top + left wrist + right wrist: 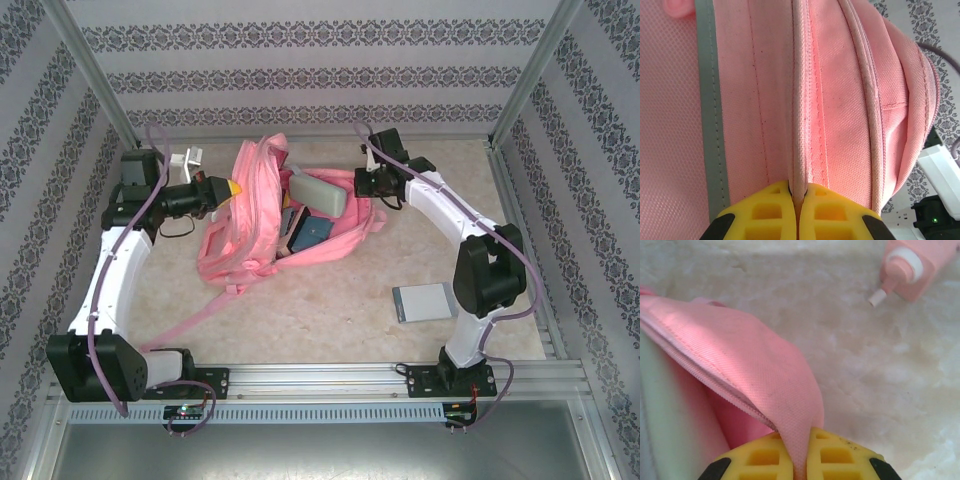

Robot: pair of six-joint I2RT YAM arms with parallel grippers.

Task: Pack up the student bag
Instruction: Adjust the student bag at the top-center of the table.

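Currently the large soft pink fabric backpack [250,230] lies open on the beige marbled table [330,300] between the two arms, a grey flat case [316,192] and a blue-covered book [310,232] in its mouth. The left gripper [799,200] has its yellow jaws clamped on a piped seam at the bag's left side, and the right gripper [800,452] pinches the zip-edged rim at its right side (both grips plain in the wrist views). A thin grey notebook [422,301] lies apart by the right arm.

Open student bag [248,228] mouth (books [308,233] within)
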